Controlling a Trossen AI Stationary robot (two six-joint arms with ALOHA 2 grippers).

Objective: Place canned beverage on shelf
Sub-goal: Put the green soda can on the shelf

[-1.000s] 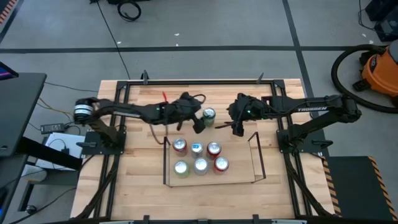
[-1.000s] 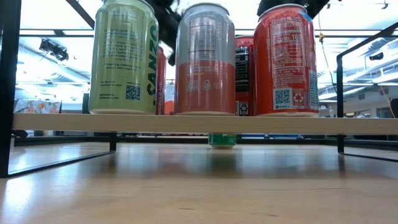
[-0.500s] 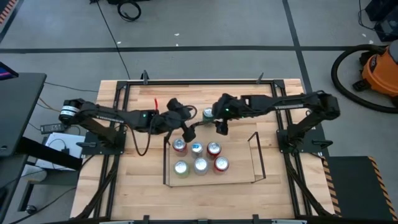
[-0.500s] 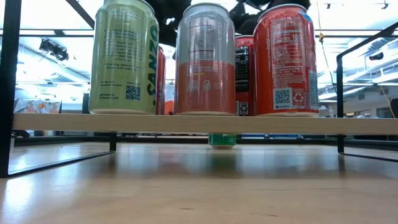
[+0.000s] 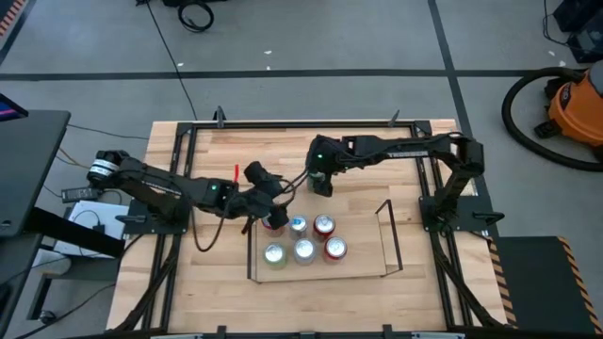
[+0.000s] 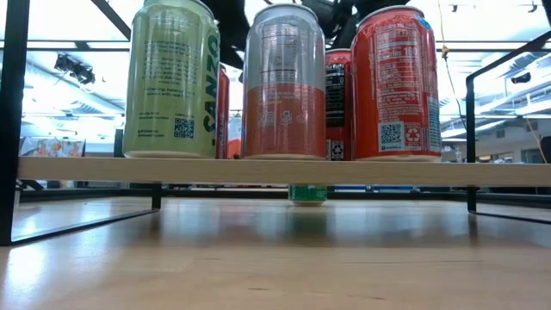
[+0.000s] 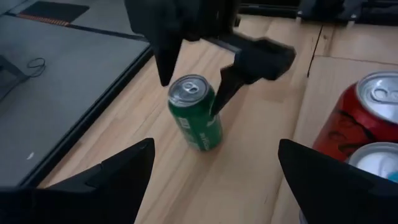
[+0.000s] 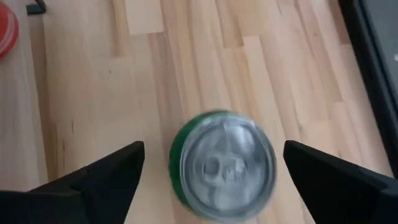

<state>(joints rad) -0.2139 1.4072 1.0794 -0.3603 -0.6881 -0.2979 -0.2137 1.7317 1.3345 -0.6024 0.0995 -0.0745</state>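
Risk: green can point(image 7: 196, 112) toppled if clipped by one finger during descent. Right gripper point(image 8: 217, 165) spread wide, poised directly above can, nothing held. Can upright on table, beyond shelf point(image 5: 388, 235) back edge. Left gripper point(image 7: 211, 165) spread, empty, near shelf cans.

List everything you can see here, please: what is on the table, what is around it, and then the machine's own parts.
Shelf: one, thin black rods with a pale wood floor, near the table's middle.
Cans on the shelf: six in two rows; the front three are pale green, silver and orange, and red.
Green can: one, standing upright on the table behind the shelf.
Table: one, pale wood with a black frame round its edge.
Vacuum cleaner: one, orange and black, on the floor to the right.
Left gripper: one, dark, open, over the shelf's back left corner.
Right gripper: one, dark, open, directly above the green can, fingers either side of it.
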